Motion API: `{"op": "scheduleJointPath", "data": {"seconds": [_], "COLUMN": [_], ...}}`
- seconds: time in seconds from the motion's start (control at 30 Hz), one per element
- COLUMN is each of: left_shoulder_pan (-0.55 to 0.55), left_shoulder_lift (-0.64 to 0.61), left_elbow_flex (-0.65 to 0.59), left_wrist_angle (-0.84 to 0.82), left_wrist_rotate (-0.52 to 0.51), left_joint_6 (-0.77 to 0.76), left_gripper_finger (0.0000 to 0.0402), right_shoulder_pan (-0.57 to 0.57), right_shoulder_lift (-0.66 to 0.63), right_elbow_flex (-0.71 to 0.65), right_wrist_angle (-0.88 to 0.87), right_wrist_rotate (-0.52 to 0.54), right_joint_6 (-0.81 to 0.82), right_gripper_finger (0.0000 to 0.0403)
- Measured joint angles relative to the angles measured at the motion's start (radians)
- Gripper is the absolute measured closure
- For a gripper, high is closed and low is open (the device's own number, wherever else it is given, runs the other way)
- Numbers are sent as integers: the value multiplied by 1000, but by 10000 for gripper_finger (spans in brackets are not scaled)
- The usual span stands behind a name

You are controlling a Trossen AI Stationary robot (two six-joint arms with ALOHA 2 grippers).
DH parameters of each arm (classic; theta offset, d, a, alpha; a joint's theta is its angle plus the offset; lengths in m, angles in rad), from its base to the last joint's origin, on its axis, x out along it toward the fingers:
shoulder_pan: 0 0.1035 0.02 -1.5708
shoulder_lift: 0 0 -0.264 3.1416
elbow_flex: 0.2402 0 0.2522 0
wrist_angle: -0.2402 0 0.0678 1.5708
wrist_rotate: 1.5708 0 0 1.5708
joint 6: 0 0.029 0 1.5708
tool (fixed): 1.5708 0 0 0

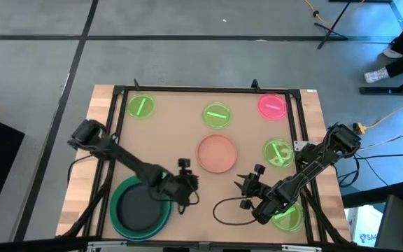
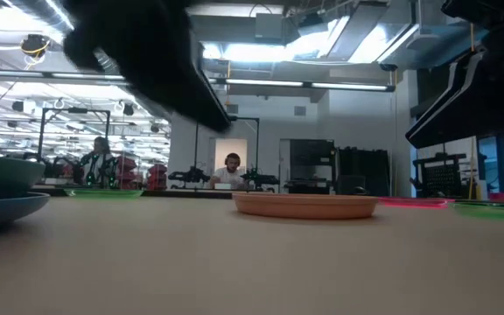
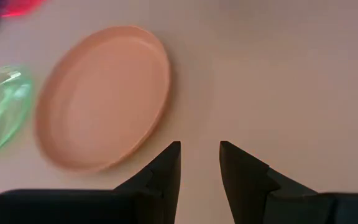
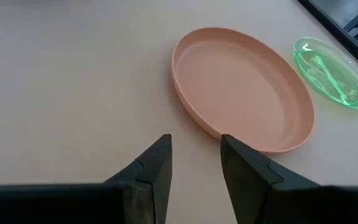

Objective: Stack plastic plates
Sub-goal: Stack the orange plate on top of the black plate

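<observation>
The salmon-pink plate (image 1: 217,154) lies flat at the table's middle, also in the low view (image 2: 304,205). My left gripper (image 1: 193,184) hovers open at its near-left (image 3: 200,149), with the salmon plate (image 3: 104,93) ahead of its fingers. My right gripper (image 1: 243,189) hovers open at its near-right (image 4: 196,146), with the salmon plate (image 4: 241,87) ahead. Neither touches it. The large green plate (image 1: 140,208) sits stacked on the blue plate (image 2: 7,208) at the near left. Small neon-green plates (image 1: 140,106) (image 1: 217,115) (image 1: 278,152) (image 1: 287,215) and the hot-pink plate (image 1: 272,105) lie apart.
A dark frame rail (image 1: 208,89) runs around the tan table surface. A black cable (image 1: 222,210) loops on the table near the right gripper. One neon-green plate lies under the right arm. People sit in the room beyond the far edge (image 2: 231,173).
</observation>
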Motion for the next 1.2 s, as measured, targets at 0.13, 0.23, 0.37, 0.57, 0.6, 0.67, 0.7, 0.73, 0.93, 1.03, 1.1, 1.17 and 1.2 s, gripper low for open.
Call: {"op": "scheduleJointPath", "data": {"seconds": [0.13, 0.23, 0.37, 0.57, 0.6, 0.67, 0.7, 0.73, 0.93, 1.03, 1.1, 1.17, 1.2], "left_shoulder_pan": [68, 116, 183, 258, 265, 275, 277, 278, 261, 251, 240, 224, 214], "left_shoulder_lift": [66, 103, 134, 163, 166, 170, 170, 170, 169, 166, 159, 144, 131], "left_elbow_flex": [0, 0, 0, 0, 0, 1, 0, 1, 1, 1, 1, 1, 1], "left_wrist_angle": [93, 147, 180, 193, 191, 192, 191, 190, 183, 182, 172, 159, 147], "left_wrist_rotate": [86, 92, 120, 260, 279, 305, 320, 330, 302, 290, 264, 241, 232], "left_joint_6": [173, 241, 278, 280, 279, 260, 256, 256, 263, 263, 263, 258, 254], "left_gripper_finger": [298, 298, 298, 298, 298, 299, 303, 308, 379, 393, 389, 386, 386], "right_shoulder_pan": [0, 0, 0, 0, 0, 0, 0, 0, 0, 0, 0, 0, 0], "right_shoulder_lift": [6, 13, 14, 14, 14, 14, 14, 14, 14, 14, 14, 14, 14], "right_elbow_flex": [0, 0, 0, 0, 0, 0, 0, 0, 0, 0, 0, 0, 0], "right_wrist_angle": [0, 4, 3, 4, 4, 5, 5, 5, 5, 5, 6, 6, 5], "right_wrist_rotate": [33, 35, 42, 44, 44, 44, 44, 44, 46, 60, 67, 71, 70], "right_joint_6": [0, 0, 1, 1, 1, 1, 1, 1, -4, -21, -22, -26, -29], "right_gripper_finger": [276, 276, 276, 276, 276, 276, 276, 276, 276, 276, 276, 276, 276]}}
